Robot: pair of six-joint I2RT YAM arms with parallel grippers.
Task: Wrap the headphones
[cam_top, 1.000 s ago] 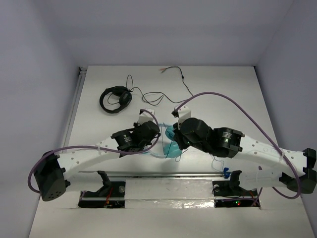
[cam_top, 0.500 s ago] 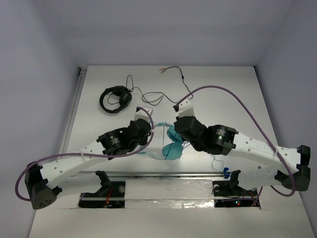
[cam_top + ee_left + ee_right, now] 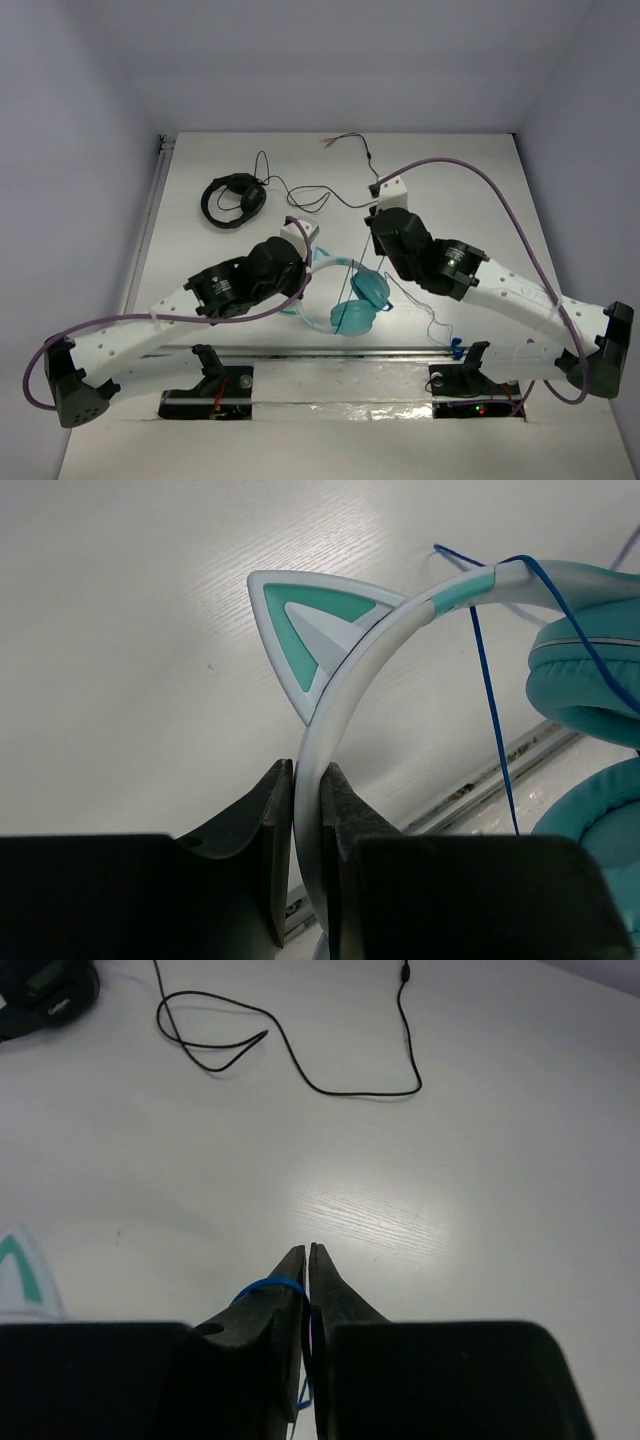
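The headphones (image 3: pixel 358 302) have teal ear cups (image 3: pixel 590 680) and a pale headband (image 3: pixel 370 650) with a cat ear (image 3: pixel 300 630); they sit mid-table between the arms. My left gripper (image 3: pixel 308 780) is shut on the headband just below the cat ear, seen from above at the band's left end (image 3: pixel 308 256). A thin blue cable (image 3: pixel 490 710) runs across the band and cups. My right gripper (image 3: pixel 308 1255) stands beyond the cups (image 3: pixel 380 213), jaws nearly together, with the blue cable (image 3: pixel 265 1285) looped over one finger and pinched between them.
Black headphones (image 3: pixel 232 200) lie at the far left of the table, their black cable (image 3: pixel 310 195) snaking right, ahead of my right gripper (image 3: pixel 300 1060). A metal rail (image 3: pixel 330 350) runs along the near edge, with a small blue clip (image 3: pixel 455 348) by the right base.
My right gripper has drawn away from the ear cups toward the far right, trailing the blue cable. My left gripper has shifted slightly right with the headband, and both cups now show.
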